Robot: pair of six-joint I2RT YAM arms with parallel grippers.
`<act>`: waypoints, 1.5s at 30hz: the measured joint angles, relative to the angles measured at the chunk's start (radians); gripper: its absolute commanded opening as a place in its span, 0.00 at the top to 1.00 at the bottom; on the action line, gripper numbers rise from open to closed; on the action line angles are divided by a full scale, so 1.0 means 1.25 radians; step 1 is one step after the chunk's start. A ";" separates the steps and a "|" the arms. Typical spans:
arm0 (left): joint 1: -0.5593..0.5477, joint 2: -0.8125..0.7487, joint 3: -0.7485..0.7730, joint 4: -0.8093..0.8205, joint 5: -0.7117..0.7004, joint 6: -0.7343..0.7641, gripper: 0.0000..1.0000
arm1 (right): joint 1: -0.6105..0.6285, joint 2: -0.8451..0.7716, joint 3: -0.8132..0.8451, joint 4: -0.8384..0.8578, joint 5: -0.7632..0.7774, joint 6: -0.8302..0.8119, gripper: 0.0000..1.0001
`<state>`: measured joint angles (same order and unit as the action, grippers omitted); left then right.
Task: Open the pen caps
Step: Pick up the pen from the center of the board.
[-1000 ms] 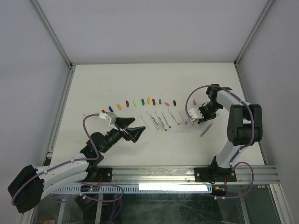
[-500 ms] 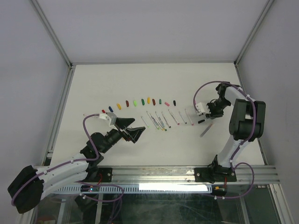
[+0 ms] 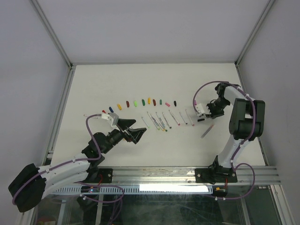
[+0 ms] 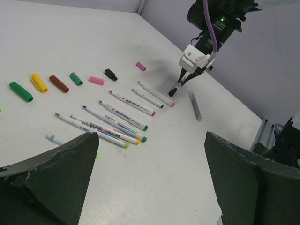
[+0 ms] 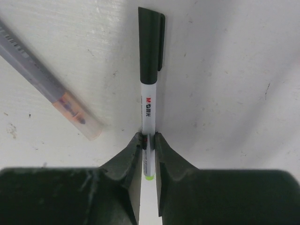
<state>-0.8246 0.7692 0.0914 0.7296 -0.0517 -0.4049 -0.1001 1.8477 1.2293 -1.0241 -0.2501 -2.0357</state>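
Observation:
My right gripper (image 5: 148, 140) is shut on the white barrel of a pen whose black cap (image 5: 151, 44) points away from me, low over the table. The top view shows this gripper (image 3: 202, 116) just right of the row of uncapped pens (image 3: 164, 121). It also appears far off in the left wrist view as the right gripper (image 4: 180, 83). Loose pen caps (image 3: 140, 102) lie in an arc behind the pens, and green, yellow, maroon and pink caps (image 4: 59, 84) show in the left wrist view. My left gripper (image 3: 133, 133) hovers wide open with nothing in it, its fingers (image 4: 47, 180) framing bare table.
A grey translucent pen (image 3: 206, 131) lies alone just near of the right gripper, and the same grey pen (image 5: 47, 89) is left of the held barrel. A single pink cap (image 3: 195, 102) sits behind the right gripper. Metal frame rails run along the table edges.
The right gripper shifted a little to the right, over the black-capped pen, and closed on its barrel. The left arm has hardly moved.

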 measured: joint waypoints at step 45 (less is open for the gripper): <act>0.000 0.902 0.432 0.475 0.069 -0.313 0.11 | -0.009 -0.122 -0.095 0.121 -0.374 0.263 1.00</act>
<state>-0.8246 1.8969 0.6312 1.3228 0.0349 -0.7963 -0.1120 1.6951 1.1103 -0.8722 -0.7181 -1.7065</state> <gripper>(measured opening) 0.891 0.042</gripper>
